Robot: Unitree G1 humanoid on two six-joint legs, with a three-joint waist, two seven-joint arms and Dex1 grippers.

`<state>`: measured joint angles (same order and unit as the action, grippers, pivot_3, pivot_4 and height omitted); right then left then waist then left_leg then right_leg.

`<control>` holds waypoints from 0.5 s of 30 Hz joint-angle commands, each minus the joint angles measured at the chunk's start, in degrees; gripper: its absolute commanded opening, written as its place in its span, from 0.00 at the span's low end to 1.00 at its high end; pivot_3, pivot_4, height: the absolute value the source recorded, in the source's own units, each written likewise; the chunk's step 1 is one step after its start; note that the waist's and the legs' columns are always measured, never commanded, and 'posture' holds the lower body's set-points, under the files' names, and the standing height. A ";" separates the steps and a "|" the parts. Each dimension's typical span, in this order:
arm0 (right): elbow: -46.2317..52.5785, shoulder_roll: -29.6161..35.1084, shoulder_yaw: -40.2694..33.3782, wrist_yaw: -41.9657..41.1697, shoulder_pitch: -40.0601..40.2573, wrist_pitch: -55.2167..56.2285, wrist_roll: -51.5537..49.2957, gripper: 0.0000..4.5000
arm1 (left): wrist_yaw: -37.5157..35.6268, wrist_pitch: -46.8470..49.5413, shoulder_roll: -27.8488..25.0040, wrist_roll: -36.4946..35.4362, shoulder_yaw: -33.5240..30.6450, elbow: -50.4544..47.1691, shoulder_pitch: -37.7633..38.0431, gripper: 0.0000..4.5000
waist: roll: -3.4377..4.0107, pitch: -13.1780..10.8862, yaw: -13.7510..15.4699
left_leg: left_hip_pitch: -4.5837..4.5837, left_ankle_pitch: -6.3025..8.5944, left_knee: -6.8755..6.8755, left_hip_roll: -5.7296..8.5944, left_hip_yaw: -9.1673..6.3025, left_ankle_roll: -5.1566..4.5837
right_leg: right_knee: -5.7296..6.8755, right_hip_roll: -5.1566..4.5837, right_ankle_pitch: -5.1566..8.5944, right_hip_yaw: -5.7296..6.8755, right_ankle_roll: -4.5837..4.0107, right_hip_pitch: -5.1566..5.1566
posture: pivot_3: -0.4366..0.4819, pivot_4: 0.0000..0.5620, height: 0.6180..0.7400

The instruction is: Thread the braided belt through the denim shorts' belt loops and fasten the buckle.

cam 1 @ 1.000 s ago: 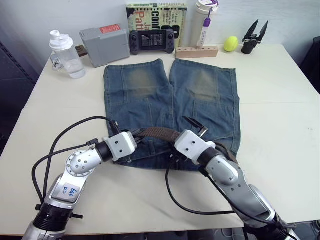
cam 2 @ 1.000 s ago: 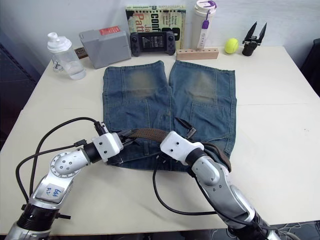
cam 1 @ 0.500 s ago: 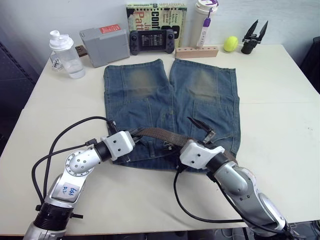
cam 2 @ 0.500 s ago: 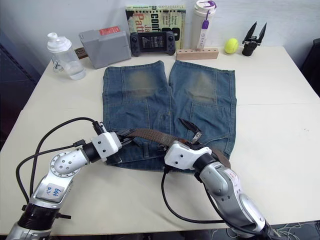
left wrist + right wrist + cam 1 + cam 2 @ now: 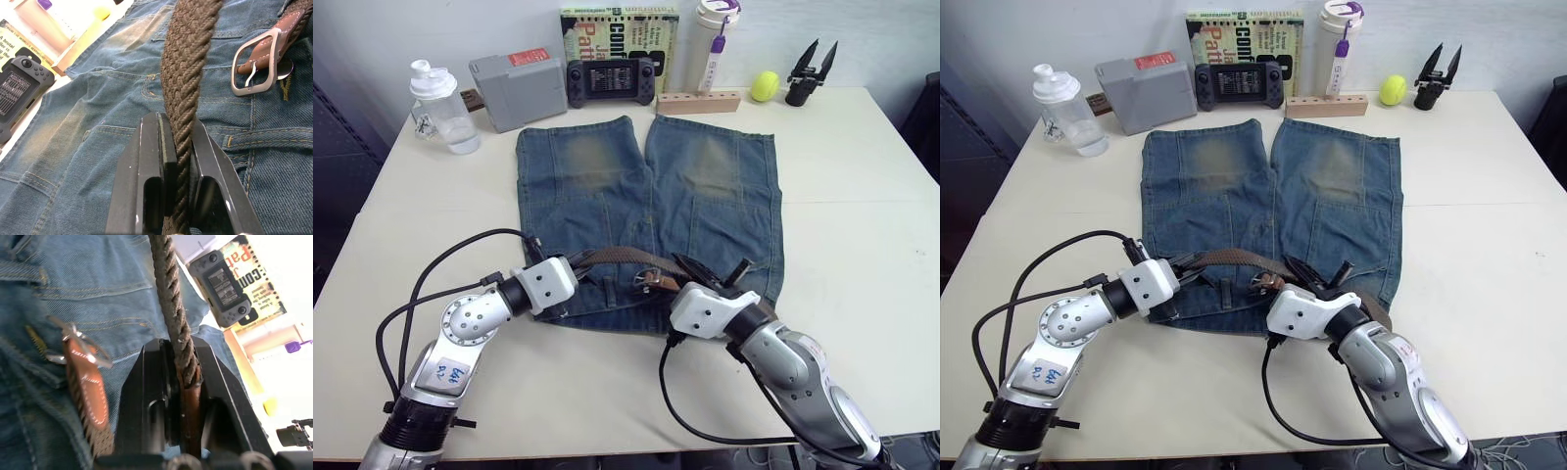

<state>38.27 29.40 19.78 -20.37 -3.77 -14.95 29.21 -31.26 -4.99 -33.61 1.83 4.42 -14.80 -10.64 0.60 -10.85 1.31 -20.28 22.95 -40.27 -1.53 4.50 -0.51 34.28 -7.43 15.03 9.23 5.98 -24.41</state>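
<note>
The shorts [image 5: 646,211] lie across the middle of the table [image 5: 862,245] in the head views, legs toward the top of the frame and waistband toward the bottom. The belt [image 5: 617,258] runs along that waistband, and its buckle [image 5: 656,282] rests on the cloth near the centre, between the left gripper [image 5: 579,262] at lower left and the right gripper [image 5: 715,274] at lower right, each clamped on the strap. Along the top edge, from left to right, stand a bottle [image 5: 440,106], a box [image 5: 519,90], a game console [image 5: 612,80] in front of a book [image 5: 620,29], a tumbler [image 5: 717,39] behind a wooden block [image 5: 698,101], a ball [image 5: 765,85] and a spare gripper [image 5: 810,70].
</note>
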 commanded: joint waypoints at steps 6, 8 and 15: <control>-1.21 0.86 -1.47 -2.48 -3.25 5.85 0.46 0.00 | -1.65 6.59 0.81 -8.75 -5.63 -5.10 0.41 0.63 | 0.00 0.00 -0.03 | 0.01 0.00 -0.03 -0.01 0.00 0.00 | 0.04 0.00 0.00 -0.01 -0.01 0.00 | 0.48 0.27 0.88; -4.48 2.19 -1.67 -2.65 -5.34 9.55 0.19 0.00 | -3.86 16.26 -0.12 -20.32 -9.99 -10.32 1.06 0.79 | -0.03 0.01 -0.16 | 0.01 0.00 -0.05 -0.01 0.00 0.00 | 0.06 -0.01 0.00 -0.03 -0.01 0.00 | 0.48 0.27 0.88; -15.34 4.14 -1.88 -1.27 -11.72 20.66 0.30 0.00 | -2.45 46.64 -8.48 -75.74 -26.17 -19.49 8.14 0.79 | -0.05 0.03 -0.98 | 0.08 0.00 -0.14 -0.19 -0.54 0.00 | 0.26 -0.16 0.03 -0.09 -0.04 0.00 | 0.48 0.27 0.88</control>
<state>23.72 33.20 18.76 -22.58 -14.43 2.30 29.35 -33.80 36.76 -40.34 -59.98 -18.31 -31.00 -4.00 0.55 -10.82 0.33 -20.20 22.95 -40.43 -1.73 3.89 -0.51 34.55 -7.60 15.06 9.14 5.94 -24.40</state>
